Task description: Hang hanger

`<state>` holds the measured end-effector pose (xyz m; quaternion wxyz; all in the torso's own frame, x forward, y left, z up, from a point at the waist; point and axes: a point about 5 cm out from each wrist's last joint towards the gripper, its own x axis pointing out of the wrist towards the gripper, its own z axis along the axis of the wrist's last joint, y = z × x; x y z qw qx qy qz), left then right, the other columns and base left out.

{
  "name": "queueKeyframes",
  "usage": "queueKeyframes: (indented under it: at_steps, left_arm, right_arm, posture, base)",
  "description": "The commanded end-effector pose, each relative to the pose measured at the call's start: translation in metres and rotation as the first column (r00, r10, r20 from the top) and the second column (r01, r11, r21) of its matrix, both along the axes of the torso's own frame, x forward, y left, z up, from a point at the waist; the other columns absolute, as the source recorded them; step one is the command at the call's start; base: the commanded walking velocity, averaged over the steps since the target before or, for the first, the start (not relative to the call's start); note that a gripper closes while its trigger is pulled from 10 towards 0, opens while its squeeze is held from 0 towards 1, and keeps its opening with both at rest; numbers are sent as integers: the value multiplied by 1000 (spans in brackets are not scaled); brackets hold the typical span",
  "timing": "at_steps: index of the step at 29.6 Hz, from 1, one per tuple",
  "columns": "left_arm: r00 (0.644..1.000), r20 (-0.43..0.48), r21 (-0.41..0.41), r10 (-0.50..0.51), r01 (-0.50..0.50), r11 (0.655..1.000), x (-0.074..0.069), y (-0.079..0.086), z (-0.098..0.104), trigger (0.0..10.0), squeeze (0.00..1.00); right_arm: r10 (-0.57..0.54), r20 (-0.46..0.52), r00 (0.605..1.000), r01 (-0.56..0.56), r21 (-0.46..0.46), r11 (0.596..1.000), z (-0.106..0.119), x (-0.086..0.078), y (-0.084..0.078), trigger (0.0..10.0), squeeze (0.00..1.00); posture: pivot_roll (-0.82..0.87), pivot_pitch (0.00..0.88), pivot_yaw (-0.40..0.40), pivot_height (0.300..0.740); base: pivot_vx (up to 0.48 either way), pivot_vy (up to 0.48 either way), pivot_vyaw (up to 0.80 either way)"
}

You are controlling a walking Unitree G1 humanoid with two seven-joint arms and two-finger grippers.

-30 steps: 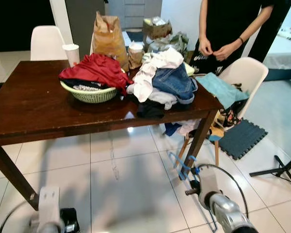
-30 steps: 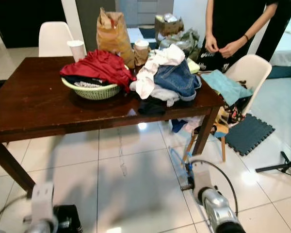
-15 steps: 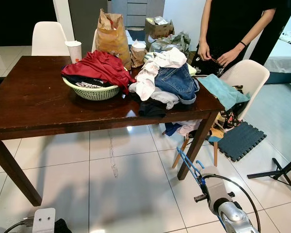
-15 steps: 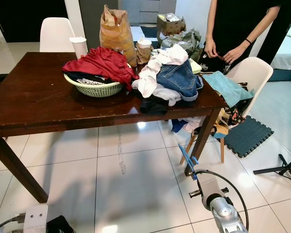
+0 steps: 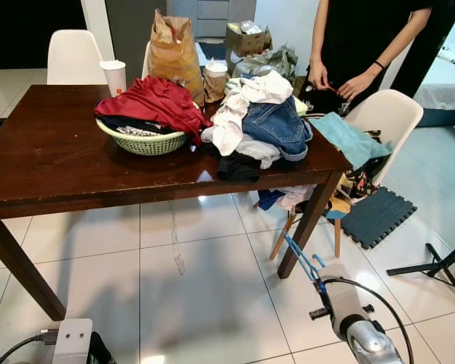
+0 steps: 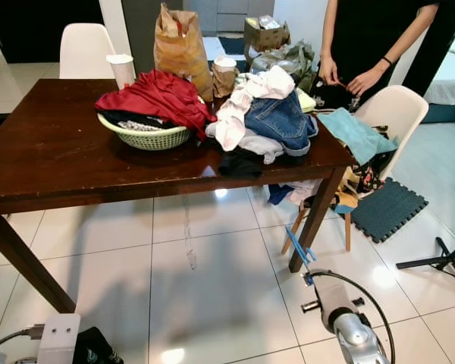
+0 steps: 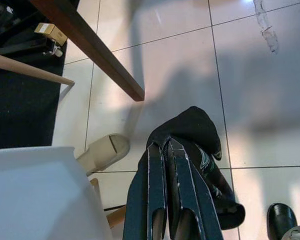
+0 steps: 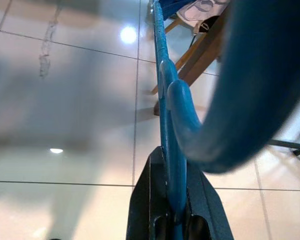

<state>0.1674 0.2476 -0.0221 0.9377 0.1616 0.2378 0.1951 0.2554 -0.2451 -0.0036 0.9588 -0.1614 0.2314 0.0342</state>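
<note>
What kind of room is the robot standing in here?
Probably a home dining area on laundry day: a dark wooden table with white moulded chairs, a green woven basket of clothes, and glossy white floor tiles.

A dark wooden table (image 5: 53,163) stands on a glossy white tiled floor (image 5: 197,280). White chairs sit at 11 o'clock (image 5: 74,54) and 2 o'clock (image 5: 387,114). A dark mat (image 5: 379,216) lies at 3 o'clock.
</note>
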Motion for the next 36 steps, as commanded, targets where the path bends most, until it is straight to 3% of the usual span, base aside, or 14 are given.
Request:
queueKeyframes:
  at_steps: [1, 7, 17, 32, 33, 36]
  left_arm:
    - [1000, 6, 6, -7, 7, 1000, 0, -4, 2, 10000, 0]
    - [996, 79, -2, -48, 49, 999, 12, -4, 18, 10000, 0]
    - [996, 62, 13, -64, 63, 998, 20, -9, 21, 10000, 0]
    - [1000, 16, -2, -10, 10, 1000, 7, -10, 18, 10000, 0]
    - [1000, 9, 19, -11, 11, 1000, 7, -11, 18, 10000, 0]
    - [1000, 8, 37, -20, 20, 999, 8, -11, 18, 10000, 0]
  right_arm:
    - [-22, -12, 1000, 22, 22, 1000, -4, -6, -5, 10000, 0]
    - [-70, -42, 997, 76, 155, 985, -8, -11, -11, 10000, 0]
    - [-133, -45, 990, 139, 174, 975, -8, -12, -19, 10000, 0]
    - [-153, -8, 988, 153, 137, 979, 0, -6, -17, 10000, 0]
    - [-126, -5, 992, 126, 58, 990, 0, -7, -20, 10000, 0]
    - [-120, -6, 993, 120, 26, 992, 0, -8, -23, 10000, 0]
  posture:
    - [-17, 79, -53, 736]
    - [-38, 77, -38, 736]
    - [-42, 67, -31, 736]
    - [-41, 59, -29, 736]
    - [-36, 56, -37, 736]
    - [-30, 56, -39, 736]
  base:
    - [0, 0, 0]
    - [0, 0, -267]
    - [0, 0, -800]
    - [0, 0, -800]
    - [0, 0, -788]
    - [0, 0, -788]
